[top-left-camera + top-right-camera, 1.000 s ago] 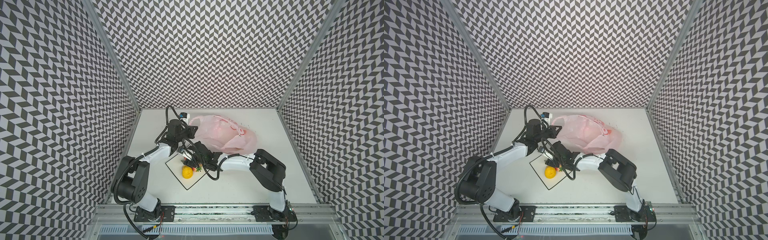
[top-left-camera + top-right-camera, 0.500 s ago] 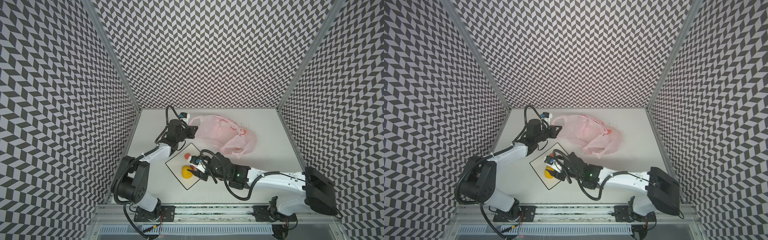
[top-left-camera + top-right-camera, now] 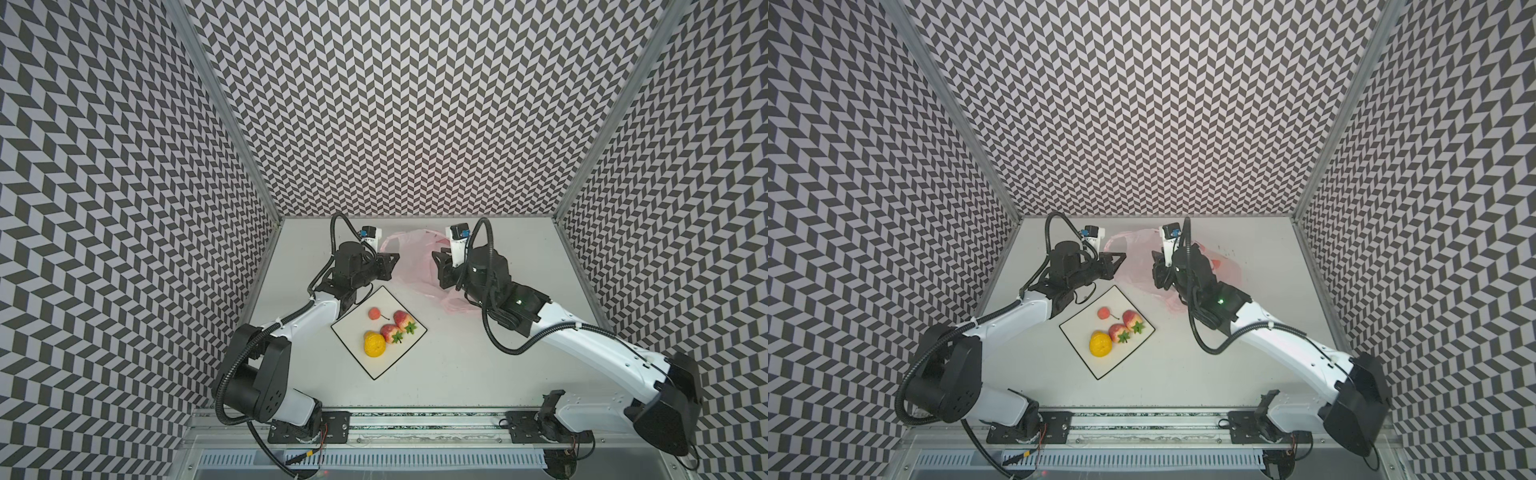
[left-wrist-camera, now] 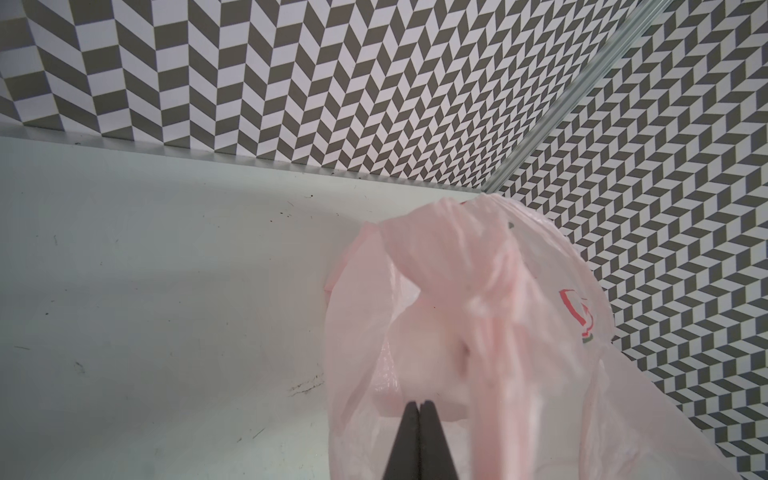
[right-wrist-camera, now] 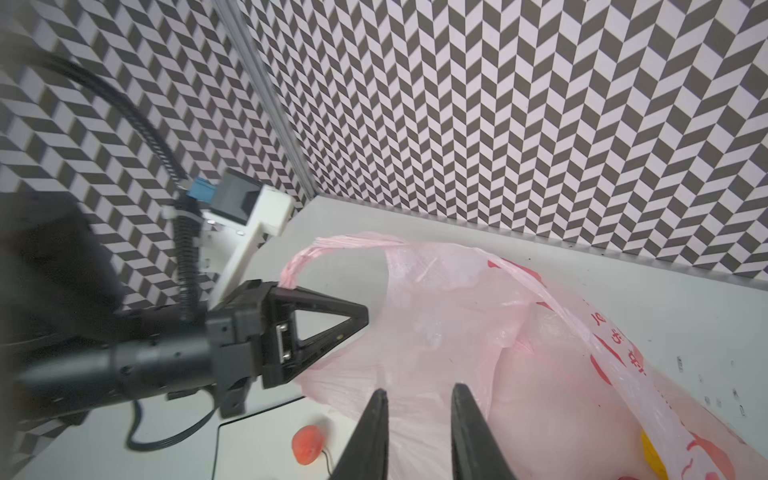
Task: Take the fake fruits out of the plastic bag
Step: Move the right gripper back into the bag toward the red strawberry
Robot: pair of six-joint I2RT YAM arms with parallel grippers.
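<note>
1. Handle of translucent pink plastic bag [image 4: 478, 311] looped around closed left end effector [image 4: 419, 405];
2. Right end effector [image 5: 419, 388] slightly parted, over bag;
3. Four glossy fake fruits [image 3: 390, 332] on white square plate [image 3: 386, 361], 7 o'clock from bag.

No word or number can be read anywhere. The plastic bag [image 5: 457, 332] carries red printed characters [image 5: 615, 336] along its side (small, crumpled and blurred past reading). In the left wrist view, a red-and-green emblem [image 4: 579, 316] on the same bag shows no legible lettering either.
</note>
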